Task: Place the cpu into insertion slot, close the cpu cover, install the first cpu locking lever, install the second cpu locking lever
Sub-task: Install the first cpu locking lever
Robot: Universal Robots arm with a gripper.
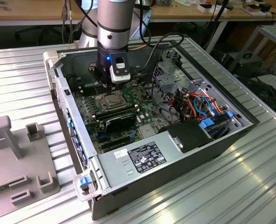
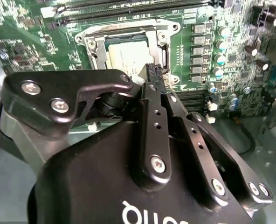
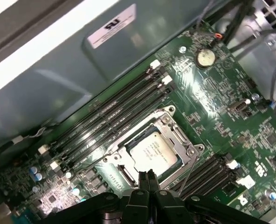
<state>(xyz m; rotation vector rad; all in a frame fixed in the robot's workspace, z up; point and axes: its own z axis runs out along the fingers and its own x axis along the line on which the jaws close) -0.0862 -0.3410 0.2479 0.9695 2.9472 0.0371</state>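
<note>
The cpu [image 3: 153, 154] lies flat in the insertion slot [image 3: 111, 156], its dull silver top showing through the window of the cpu cover [image 3: 177, 135]. The cover lies down flat around it. In the second wrist view the cpu [image 2: 128, 55] and cover [image 2: 128, 29] sit just beyond the black fingers. My gripper [image 3: 146, 176] is shut, its two tips pressed together at the socket's near edge, with nothing seen between them. In the exterior view my gripper [image 1: 104, 88] hangs straight down over the socket [image 1: 111, 100] inside the open computer case.
Long black memory slots [image 3: 110, 116] run beside the socket, and a coin battery [image 3: 205, 57] sits further off. Coloured cables [image 1: 198, 105] and a drive cage fill the case's exterior-view right. A labelled power supply [image 1: 142, 156] lies in front. A grey fixture [image 1: 17, 154] stands outside the case.
</note>
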